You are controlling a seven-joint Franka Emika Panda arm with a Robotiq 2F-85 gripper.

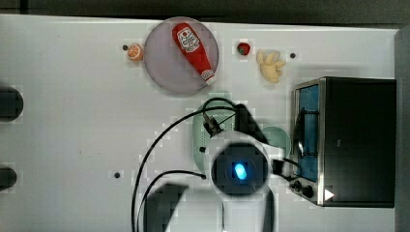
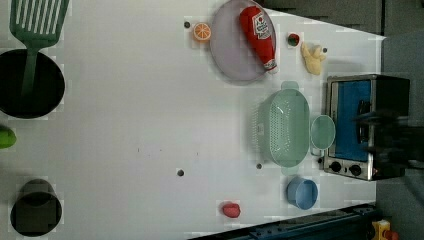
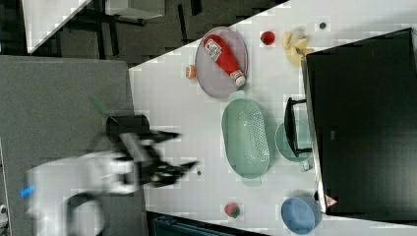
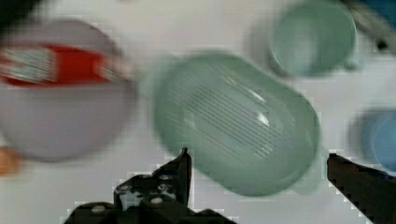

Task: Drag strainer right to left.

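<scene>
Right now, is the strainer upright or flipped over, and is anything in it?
Upright and empty. The strainer sits open side up on the table; the left and right views show its bare perforated bottom, with nothing inside.

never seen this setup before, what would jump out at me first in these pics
Most striking is the red ketchup bottle lying across the lilac plate near the left view's top edge. Just below the plate in that view sits the pale green strainer, with a green mug between it and the toaster oven. The open gripper hangs above the strainer, touching nothing.
</scene>
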